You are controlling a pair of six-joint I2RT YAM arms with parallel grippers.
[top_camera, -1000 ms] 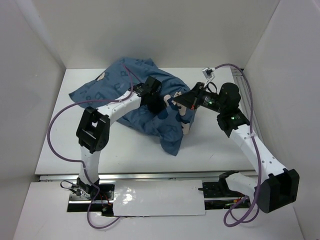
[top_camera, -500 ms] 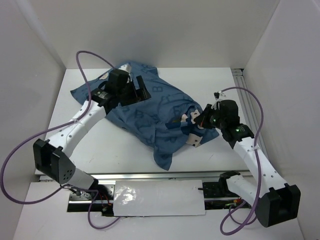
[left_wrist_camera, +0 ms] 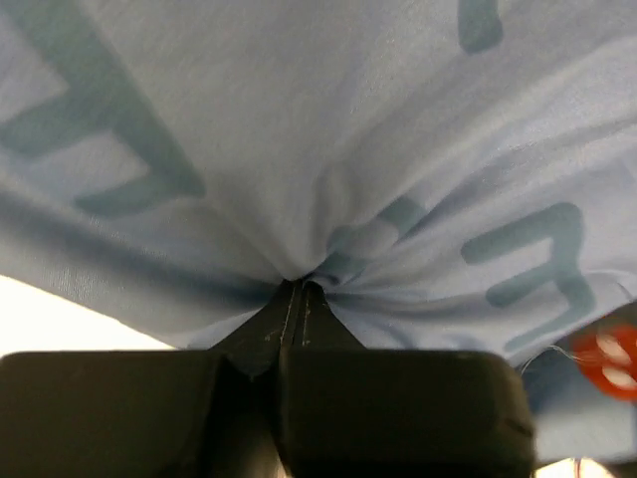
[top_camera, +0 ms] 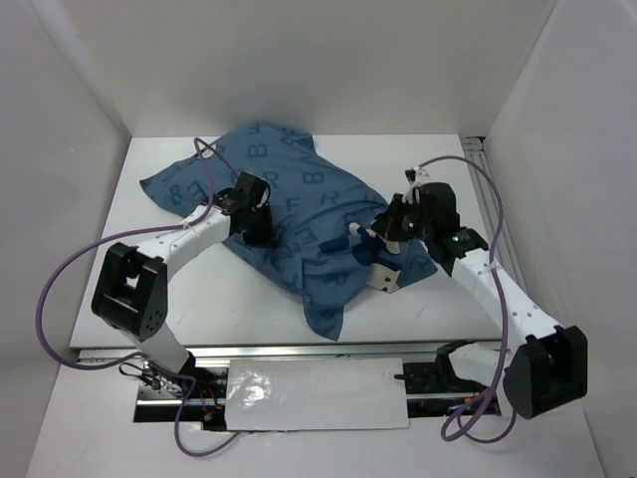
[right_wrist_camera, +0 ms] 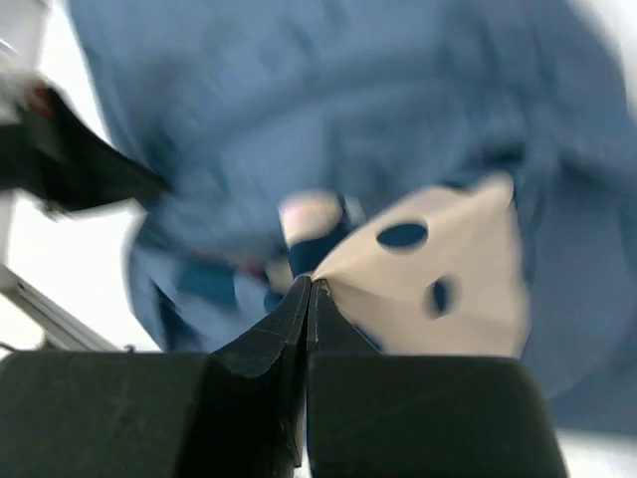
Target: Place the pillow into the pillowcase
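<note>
The dusty-blue pillowcase with darker letters lies bulging across the middle of the table. The pillow is hidden; no white cushion shows. My left gripper is shut on a pinch of the pillowcase near its left-front side; in the left wrist view the fabric puckers into my closed fingertips. My right gripper is shut on the pillowcase at its right end, by a cream mouse-face print. In the right wrist view the cloth and the cream print meet my closed gripper.
White walls enclose the table on the left, back and right. A metal rail runs along the table's front edge. Purple cables loop from both arms. Bare white tabletop shows in front of the pillowcase.
The left arm swung back to the far left, then returned and took hold of the pillowcase's left-front side. The right gripper moved a little toward the front and right, and the pillowcase spread flatter.
</note>
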